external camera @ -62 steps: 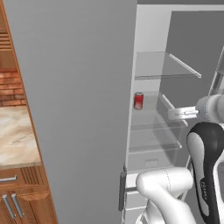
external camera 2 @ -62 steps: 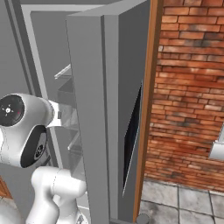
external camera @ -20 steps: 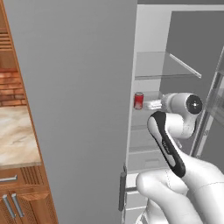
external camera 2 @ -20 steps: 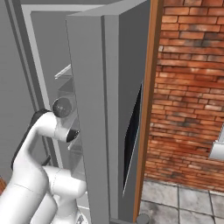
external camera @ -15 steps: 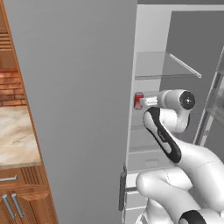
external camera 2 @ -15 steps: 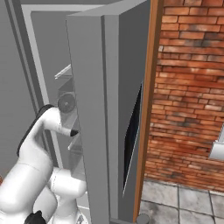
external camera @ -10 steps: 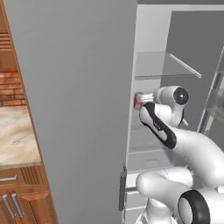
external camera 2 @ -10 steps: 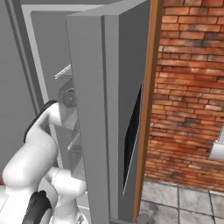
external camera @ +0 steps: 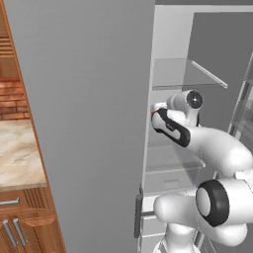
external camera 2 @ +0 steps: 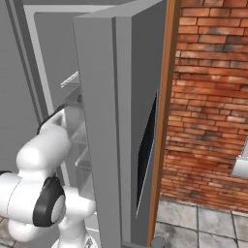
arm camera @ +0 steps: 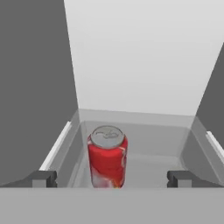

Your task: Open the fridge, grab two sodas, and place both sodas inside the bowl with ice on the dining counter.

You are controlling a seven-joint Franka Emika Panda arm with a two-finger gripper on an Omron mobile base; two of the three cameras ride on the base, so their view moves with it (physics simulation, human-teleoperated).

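The fridge (external camera: 79,123) stands open, its grey doors swung toward me. One soda (arm camera: 107,157), a red can with a silver top, stands upright on a pale shelf inside. My gripper (arm camera: 112,178) is open and level with the can's lower half, which stands just ahead of it, between the two dark fingertips (arm camera: 43,178) without touching either. In the left base view the arm reaches left into the fridge and the hand covers the soda (external camera: 152,115) except for a red sliver. The bowl, the ice and the dining counter are out of view.
A glass shelf (external camera: 183,74) hangs just above the hand. The shelf's side walls (arm camera: 59,144) close in on both sides of the can. The right fridge door (external camera 2: 104,121) with its black panel (external camera 2: 147,145) hides the hand. A brick wall (external camera 2: 208,97) stands at the right, a marble worktop (external camera: 17,153) at the left.
The arm has stretched further left into the fridge, bringing the hand up to the can and covering most of it in the left base view. The jaws have stayed wide.
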